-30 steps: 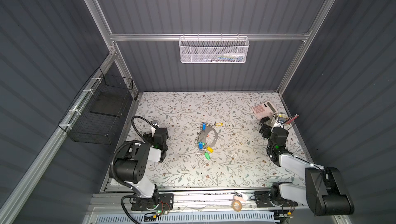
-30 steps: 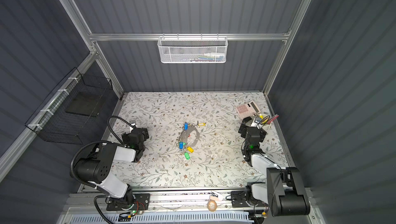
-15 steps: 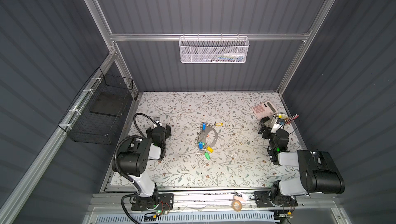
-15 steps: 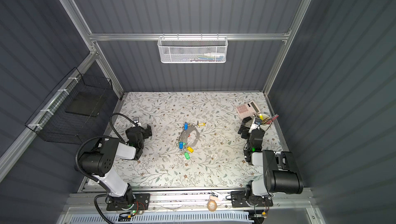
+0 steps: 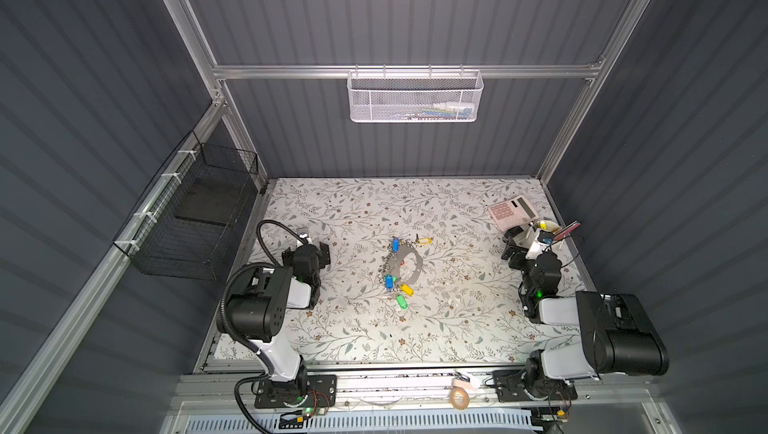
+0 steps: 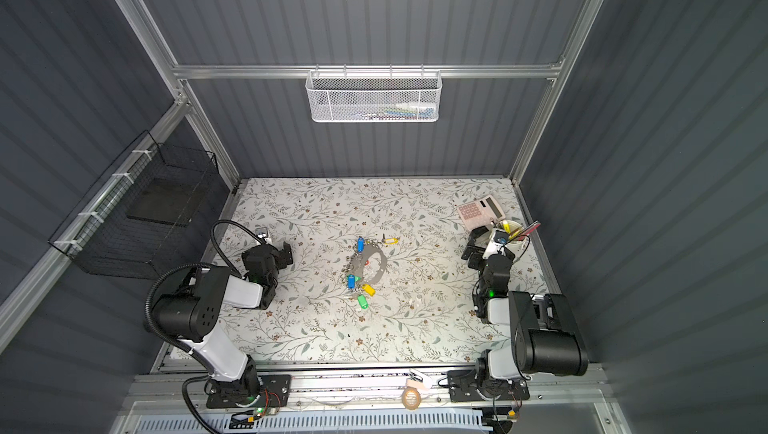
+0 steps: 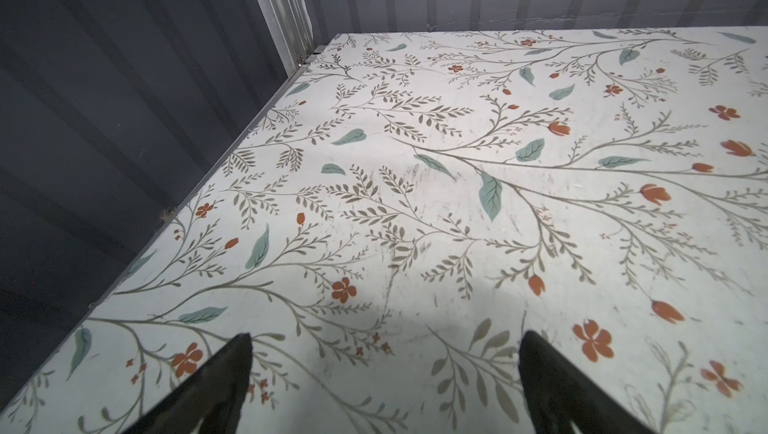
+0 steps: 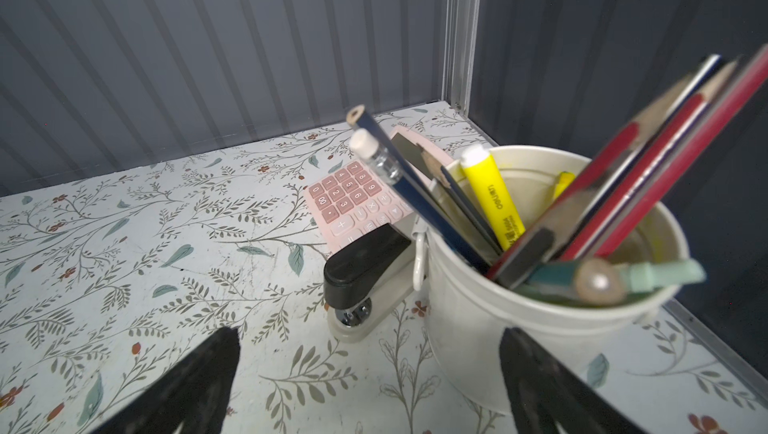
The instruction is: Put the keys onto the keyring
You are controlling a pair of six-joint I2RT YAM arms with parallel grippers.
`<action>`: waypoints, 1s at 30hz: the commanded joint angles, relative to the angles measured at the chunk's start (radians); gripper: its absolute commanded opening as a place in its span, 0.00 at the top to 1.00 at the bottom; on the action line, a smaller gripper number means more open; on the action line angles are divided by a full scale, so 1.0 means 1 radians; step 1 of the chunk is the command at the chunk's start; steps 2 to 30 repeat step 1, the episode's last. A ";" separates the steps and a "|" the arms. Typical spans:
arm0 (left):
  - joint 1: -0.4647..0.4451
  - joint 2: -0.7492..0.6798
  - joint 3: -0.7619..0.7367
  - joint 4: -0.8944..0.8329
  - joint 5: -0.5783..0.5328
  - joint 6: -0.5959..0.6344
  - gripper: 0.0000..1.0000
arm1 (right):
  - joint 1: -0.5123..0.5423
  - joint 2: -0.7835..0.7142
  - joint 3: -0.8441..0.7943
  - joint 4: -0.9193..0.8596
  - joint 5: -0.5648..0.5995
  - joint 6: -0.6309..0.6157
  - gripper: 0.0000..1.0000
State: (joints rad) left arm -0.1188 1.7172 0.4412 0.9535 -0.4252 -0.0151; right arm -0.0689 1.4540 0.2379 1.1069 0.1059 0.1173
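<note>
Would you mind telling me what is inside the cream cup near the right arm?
The cup holds blue pencils, red pencils, a yellow highlighter and a pale green item. Their lower ends and the cup's bottom are covered.

Both arms folded more upright, left tool (image 7: 385, 335) edged toward back wall, right tool stayed about in place
</note>
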 commanded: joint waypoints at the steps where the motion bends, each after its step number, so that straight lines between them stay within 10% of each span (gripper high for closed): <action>1: 0.002 0.000 0.010 0.002 -0.001 -0.008 0.00 | 0.010 0.009 0.003 0.039 -0.039 -0.037 0.01; 30: 0.002 0.000 0.010 0.002 -0.001 -0.008 0.00 | 0.010 0.009 0.003 0.039 -0.039 -0.037 0.01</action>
